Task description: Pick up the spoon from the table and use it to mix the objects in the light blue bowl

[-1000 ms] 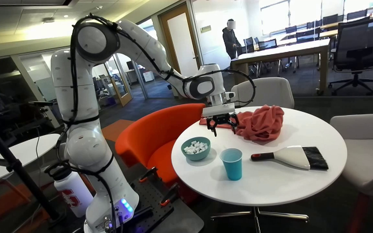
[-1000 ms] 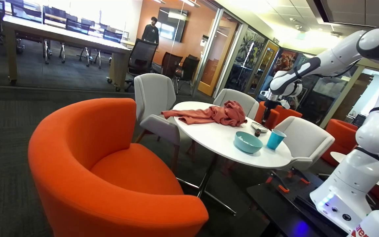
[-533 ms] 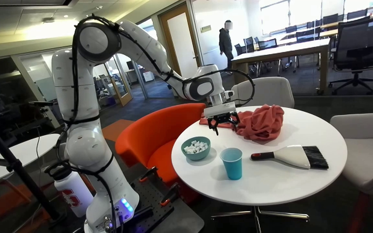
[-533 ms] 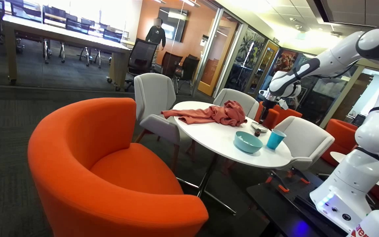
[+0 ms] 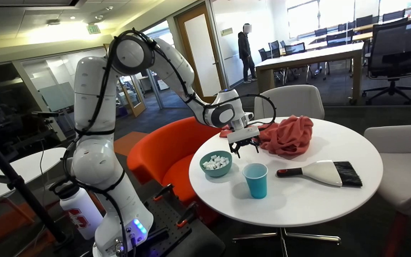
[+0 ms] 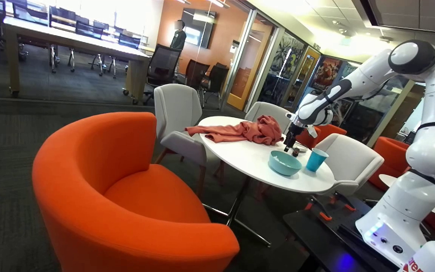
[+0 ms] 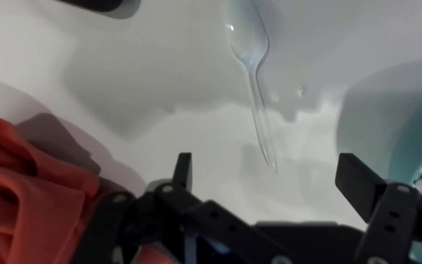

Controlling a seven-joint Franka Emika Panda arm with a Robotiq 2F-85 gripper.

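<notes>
We have the hand [image 7: 264, 168] spread wide and empty, presumably to straddle the spoon [image 7: 252, 69], which lies on the surface [image 7: 196, 135] between cloth [image 5: 287, 137] and bowl [image 5: 217, 172], its handle [image 7: 262, 123] toward the hand.

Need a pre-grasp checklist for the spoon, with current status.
1. Pincer open: ok.
2. Spoon handle end lined up with the pincer's gap in wrist view: ok.
3. Whole spoon in wrist view: not ok, head cut off at top edge.
4. Pincer clear of cloth: cannot tell, they overlap in wrist view.
5. Bowl upright, pieces inside: ok.
6. Cup upright, apart from bowl: ok.
</notes>
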